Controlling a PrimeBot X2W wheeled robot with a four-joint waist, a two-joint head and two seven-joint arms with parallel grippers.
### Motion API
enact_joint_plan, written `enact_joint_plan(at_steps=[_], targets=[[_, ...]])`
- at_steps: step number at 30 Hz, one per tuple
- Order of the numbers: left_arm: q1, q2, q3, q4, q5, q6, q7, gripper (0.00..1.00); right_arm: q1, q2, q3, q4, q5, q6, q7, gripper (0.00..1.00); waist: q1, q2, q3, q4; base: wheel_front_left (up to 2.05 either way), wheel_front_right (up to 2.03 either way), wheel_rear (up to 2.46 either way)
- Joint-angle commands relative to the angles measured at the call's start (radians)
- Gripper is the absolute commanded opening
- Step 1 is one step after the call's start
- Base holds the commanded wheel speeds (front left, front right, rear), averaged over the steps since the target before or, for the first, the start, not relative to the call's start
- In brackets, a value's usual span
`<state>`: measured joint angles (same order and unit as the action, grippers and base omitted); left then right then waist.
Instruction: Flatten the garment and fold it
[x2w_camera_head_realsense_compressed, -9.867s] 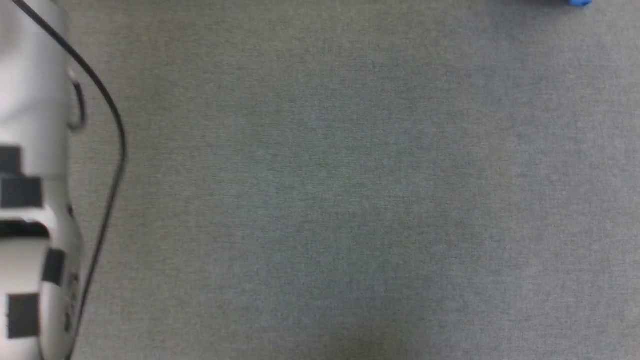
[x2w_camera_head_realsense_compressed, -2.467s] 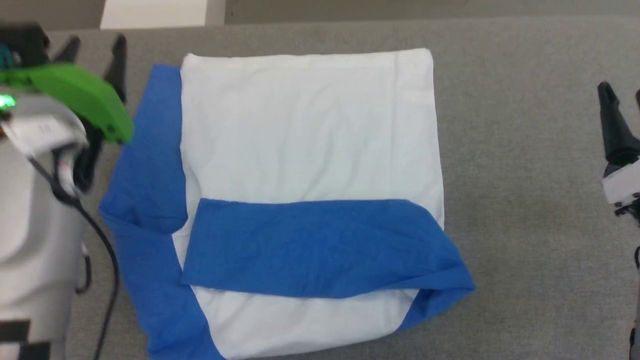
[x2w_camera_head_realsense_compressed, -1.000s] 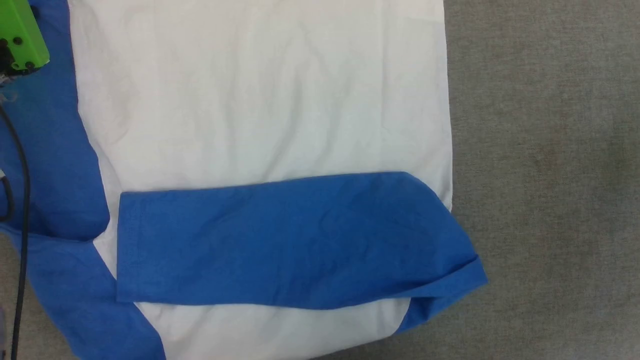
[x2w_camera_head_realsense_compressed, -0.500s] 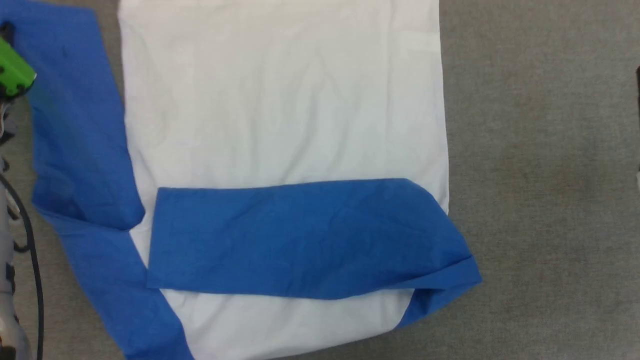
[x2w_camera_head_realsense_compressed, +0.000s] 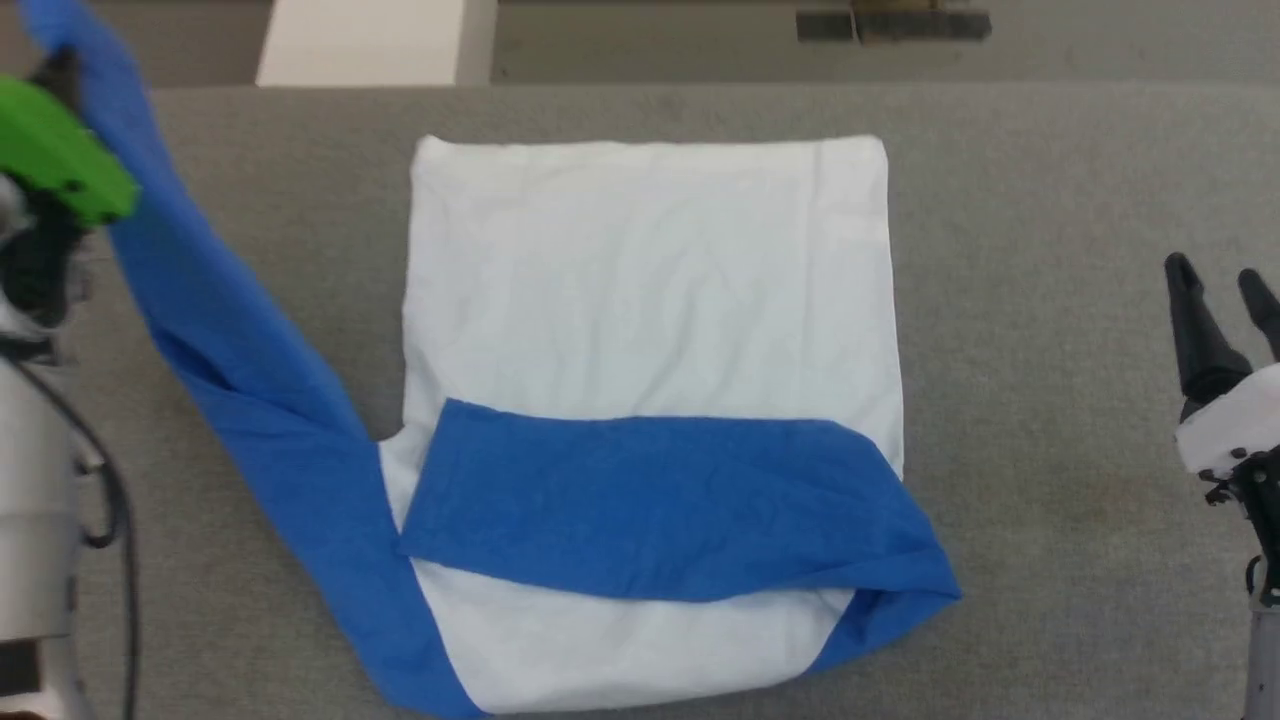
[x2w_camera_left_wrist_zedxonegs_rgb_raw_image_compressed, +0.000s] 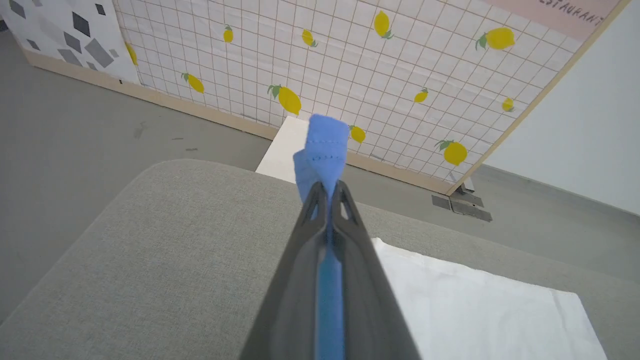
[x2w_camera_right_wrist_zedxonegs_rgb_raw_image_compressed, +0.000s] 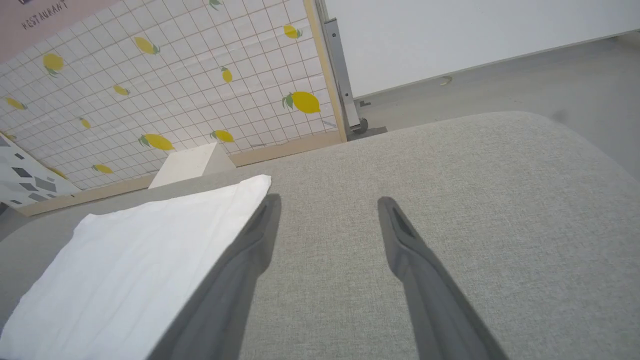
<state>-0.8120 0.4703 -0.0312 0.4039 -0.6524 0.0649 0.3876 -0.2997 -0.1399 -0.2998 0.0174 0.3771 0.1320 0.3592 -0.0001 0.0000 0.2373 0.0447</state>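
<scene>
Lifting one long royal-blue sleeve (x2w_camera_head_realsense_compressed: 250, 390) off the grey fabric surface (x2w_camera_head_realsense_compressed: 1050, 450), my left gripper (x2w_camera_left_wrist_zedxonegs_rgb_raw_image_compressed: 327, 192) now pinches its cuff at ten o'clock; seconds ago it lay flat beside the body. I judge it ready to fold inward. One soft white-and-blue cloth shirt (x2w_camera_head_realsense_compressed: 650, 280) lies at centre: two sleeves, two grippers. My right gripper (x2w_camera_head_realsense_compressed: 1215, 290), at three o'clock, gapes empty.

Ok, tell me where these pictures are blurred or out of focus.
Head view: the garment is sharp lying flat, its raised blue sleeve motion-smeared. Left wrist view: left gripper soft, lemon wall sharp. Right wrist view: right gripper soft, grey fabric sharp.
</scene>
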Motion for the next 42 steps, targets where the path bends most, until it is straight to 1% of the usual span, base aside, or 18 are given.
enact_joint_plan(at_steps=[1,5,7,10,12,15,18,22,26,31,33,34,35,36,38,42], targets=[[0.015,-0.026,-0.031,-0.019,0.011,-0.012,0.012,0.00,0.015,0.008,0.003,0.009,-0.004,-0.001,-0.010,1.00,0.0001,0.0000,-0.111,0.053,0.00,0.00,0.00],[0.045,-0.093,-0.116,-0.073,0.019,-0.036,0.045,0.00,0.013,0.035,0.010,0.033,0.014,-0.001,-0.018,1.00,0.0001,0.0000,-0.149,0.042,0.00,0.00,0.00],[0.071,-0.132,-0.149,-0.101,0.018,-0.042,0.042,0.00,0.012,0.044,0.021,0.038,0.017,-0.001,-0.019,1.00,0.0001,0.0000,-0.162,0.031,0.00,0.00,0.00],[0.113,-0.208,-0.219,-0.139,0.027,-0.042,0.041,0.00,0.013,0.051,0.030,0.040,0.019,-0.001,-0.020,1.00,0.0001,0.0000,-0.171,0.016,0.00,0.00,0.00],[0.144,-0.256,-0.262,-0.153,0.024,-0.050,0.041,0.00,0.015,0.052,0.032,0.039,0.021,-0.001,-0.021,1.00,0.0001,0.0000,-0.171,0.005,0.00,0.00,0.00],[0.186,-0.321,-0.330,-0.150,0.022,-0.070,0.040,0.00,0.019,0.052,0.032,0.034,0.023,-0.001,-0.021,1.00,0.0001,0.0000,-0.162,-0.010,0.00,0.00,0.00],[0.232,-0.376,-0.419,-0.118,0.018,-0.100,0.047,0.00,0.018,0.053,0.026,0.031,0.025,-0.001,-0.022,1.00,0.0001,0.0000,-0.145,-0.030,0.00,0.00,0.00],[0.277,-0.408,-0.538,-0.067,0.012,-0.129,0.057,0.00,0.013,0.055,0.026,0.035,0.026,-0.001,-0.026,1.00,0.0001,0.0000,-0.121,-0.058,0.00,0.00,0.00],[0.307,-0.416,-0.635,-0.009,0.015,-0.144,0.066,0.00,0.010,0.055,0.027,0.043,0.029,-0.001,-0.036,1.00,0.0001,0.0000,-0.103,-0.081,0.00,0.00,0.00],[0.337,-0.419,-0.726,0.061,-0.006,-0.160,0.097,0.00,0.016,0.055,0.026,0.059,0.033,-0.001,-0.049,1.00,0.0001,0.0000,-0.098,-0.093,0.00,0.00,0.00],[0.343,-0.419,-0.744,0.080,-0.019,-0.155,0.106,0.00,0.022,0.054,0.024,0.064,0.032,-0.001,-0.052,1.00,0.0001,0.0000,-0.103,-0.091,0.00,0.00,0.00],[0.344,-0.419,-0.751,0.086,-0.025,-0.152,0.107,0.04,0.024,0.054,0.023,0.066,0.031,-0.001,-0.053,1.00,0.0001,0.0000,-0.106,-0.090,0.00,0.00,0.00],[0.344,-0.420,-0.757,0.090,-0.035,-0.149,0.104,0.84,0.027,0.054,0.023,0.069,0.029,-0.001,-0.055,1.00,0.0001,0.0000,-0.111,-0.087,0.00,0.00,0.00],[0.343,-0.420,-0.760,0.091,-0.046,-0.146,0.102,1.00,0.030,0.054,0.023,0.071,0.028,-0.001,-0.055,1.00,0.0001,0.0000,-0.116,-0.084,0.00,0.00,0.00],[0.336,-0.420,-0.757,0.080,-0.085,-0.138,0.103,1.00,0.035,0.055,0.023,0.073,0.026,-0.001,-0.054,1.00,0.0001,0.0000,-0.126,-0.076,0.00,0.00,0.00],[0.297,-0.420,-0.709,0.034,-0.152,-0.123,0.081,1.00,0.045,0.056,0.024,0.076,0.022,-0.001,-0.052,1.00,0.0001,0.0000,-0.150,-0.054,0.00,0.00,0.00]])
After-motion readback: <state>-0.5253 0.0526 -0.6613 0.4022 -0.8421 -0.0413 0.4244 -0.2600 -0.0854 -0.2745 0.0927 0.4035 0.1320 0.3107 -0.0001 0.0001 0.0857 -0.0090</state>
